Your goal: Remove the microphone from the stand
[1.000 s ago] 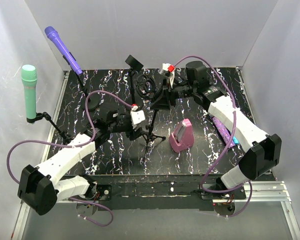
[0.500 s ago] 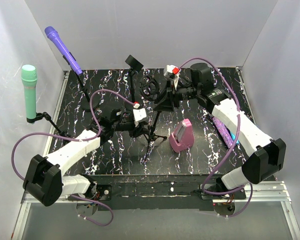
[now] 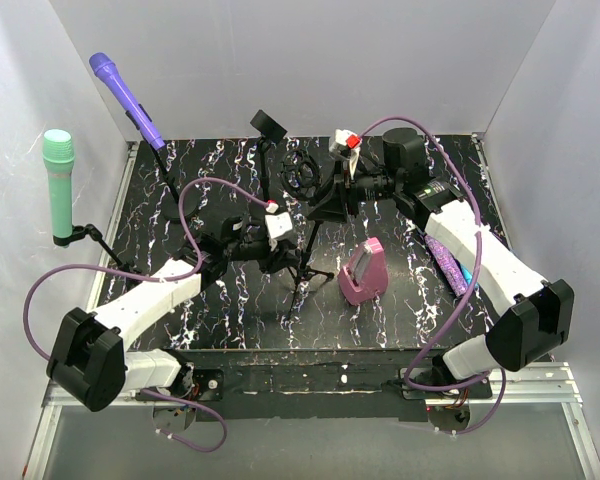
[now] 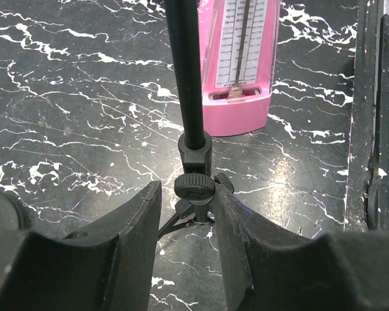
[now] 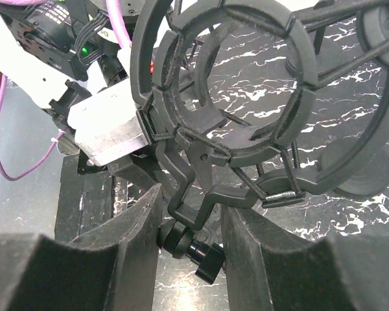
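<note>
My left claw [image 4: 188,194] straddles the tripod stand [image 4: 185,71] low at its collar, jaws released, a sliver of gap showing; my right claw [image 5: 191,217] brackets the joint under the shock mount [image 5: 246,84], gripping or not I cannot tell; that ring looks empty; the purple microphone [image 3: 123,90] slants up-left at the back, the green microphone [image 3: 58,185] stands upright far left; both well apart from me, left arm nearer, I judge.

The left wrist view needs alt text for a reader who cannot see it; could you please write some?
The left pincer straddles, fingers apart, the black microphone stand at its knobbed collar. A pink metronome sits behind it on the black marbled table.
</note>
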### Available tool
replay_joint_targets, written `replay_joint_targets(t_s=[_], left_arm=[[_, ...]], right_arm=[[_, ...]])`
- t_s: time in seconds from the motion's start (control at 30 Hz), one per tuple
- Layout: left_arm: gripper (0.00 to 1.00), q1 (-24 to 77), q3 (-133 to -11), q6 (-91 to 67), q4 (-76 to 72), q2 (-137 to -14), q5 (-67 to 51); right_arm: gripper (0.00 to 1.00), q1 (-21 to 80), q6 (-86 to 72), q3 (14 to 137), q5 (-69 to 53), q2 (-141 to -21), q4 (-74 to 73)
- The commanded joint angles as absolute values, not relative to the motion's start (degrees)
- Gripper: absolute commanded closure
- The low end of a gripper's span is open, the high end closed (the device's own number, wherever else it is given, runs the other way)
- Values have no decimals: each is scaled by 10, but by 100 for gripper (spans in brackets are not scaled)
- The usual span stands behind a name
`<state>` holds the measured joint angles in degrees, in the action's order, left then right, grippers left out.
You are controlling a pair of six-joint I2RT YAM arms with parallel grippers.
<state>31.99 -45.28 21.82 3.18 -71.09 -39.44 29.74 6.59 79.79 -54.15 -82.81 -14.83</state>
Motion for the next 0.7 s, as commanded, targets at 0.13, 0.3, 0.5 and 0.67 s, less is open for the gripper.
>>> replay_joint_targets(t_s=[0.13,0.3,0.5,0.67], left_arm=[[71,320,-466,171,4,-722,-383],[100,320,-487,121,15,-728,-369],[100,293,-576,-79,99,-775,-442],[100,236,-600,-292,64,-840,-562]], right_arm=[[99,295,54,779,-510,-815,-170],[99,295,68,773,-507,-803,-170],[99,296,129,753,-521,-763,-193],[99,299,154,735,-536,-741,-194]])
